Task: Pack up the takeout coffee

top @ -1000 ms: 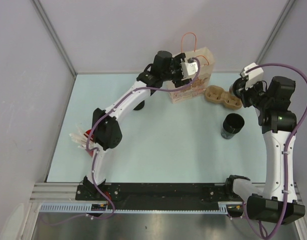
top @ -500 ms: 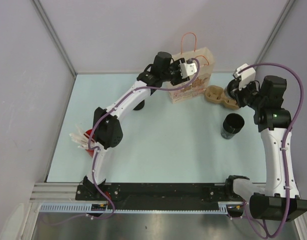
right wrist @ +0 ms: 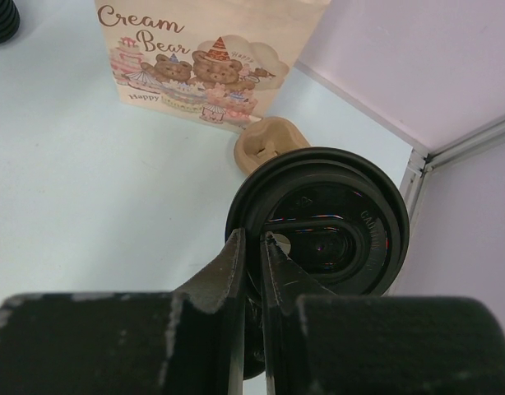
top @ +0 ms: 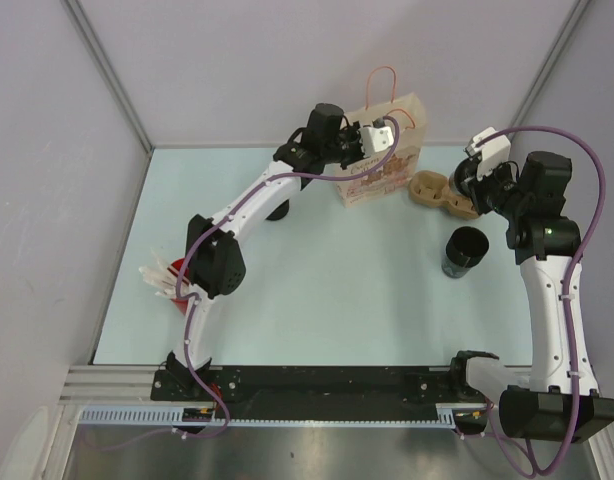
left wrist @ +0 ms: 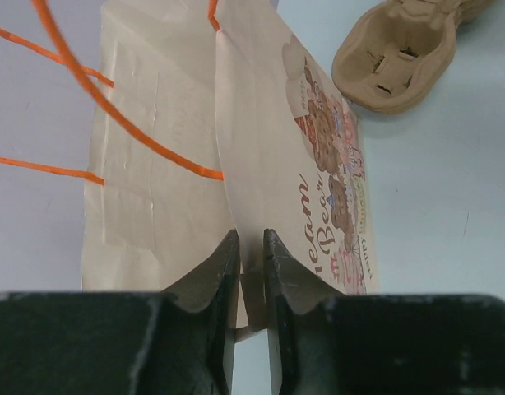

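Note:
A tan paper bag (top: 385,172) with orange handles and a bear print stands at the back of the table. My left gripper (top: 380,140) is at its top edge. In the left wrist view the left gripper (left wrist: 251,247) is shut on the bag's front wall (left wrist: 285,164). My right gripper (right wrist: 252,243) is shut on the rim of a black lid (right wrist: 343,222). From above, the right gripper (top: 468,184) holds it over the right end of the brown cardboard cup carrier (top: 435,191). A black cup (top: 464,250), with no lid, stands on the table.
A black ribbed object (top: 278,211) sits under the left arm. A bundle of white sticks beside something red (top: 163,280) lies at the left edge. Grey walls enclose the back and sides. The carrier (left wrist: 400,53) lies just right of the bag.
The left gripper's jaws have shut on the bag's front wall. The right arm has moved the lid slightly leftward over the carrier's right end.

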Robot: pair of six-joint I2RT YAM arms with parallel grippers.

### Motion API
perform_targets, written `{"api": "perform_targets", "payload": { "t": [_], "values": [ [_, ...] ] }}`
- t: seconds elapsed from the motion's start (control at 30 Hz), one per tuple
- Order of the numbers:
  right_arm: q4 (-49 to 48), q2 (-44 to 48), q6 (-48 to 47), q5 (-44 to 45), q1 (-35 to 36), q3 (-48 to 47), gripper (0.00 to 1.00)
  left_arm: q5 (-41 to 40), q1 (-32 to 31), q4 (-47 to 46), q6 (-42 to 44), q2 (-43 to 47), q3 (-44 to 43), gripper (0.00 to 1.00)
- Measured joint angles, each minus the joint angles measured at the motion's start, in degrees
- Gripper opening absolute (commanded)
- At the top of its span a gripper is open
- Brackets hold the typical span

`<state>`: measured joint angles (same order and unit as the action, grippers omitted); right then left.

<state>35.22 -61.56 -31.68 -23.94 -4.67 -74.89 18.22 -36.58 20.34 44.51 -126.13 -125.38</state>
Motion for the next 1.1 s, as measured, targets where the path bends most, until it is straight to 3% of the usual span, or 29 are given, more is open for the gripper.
{"api": "perform_targets", "payload": {
  "t": [0.5,1.1],
  "values": [
    [-1.3,0.0,1.4,1.6,0.0,0.0,0.00,-3.1,-0.9,8.1,-3.9,3.2,0.0,0.00],
    [-1.9,0.0,3.2,1.6,0.0,0.0,0.00,-10.1,-4.2,17.9,-13.9,16.5,6.0,0.00]
  ]
}}
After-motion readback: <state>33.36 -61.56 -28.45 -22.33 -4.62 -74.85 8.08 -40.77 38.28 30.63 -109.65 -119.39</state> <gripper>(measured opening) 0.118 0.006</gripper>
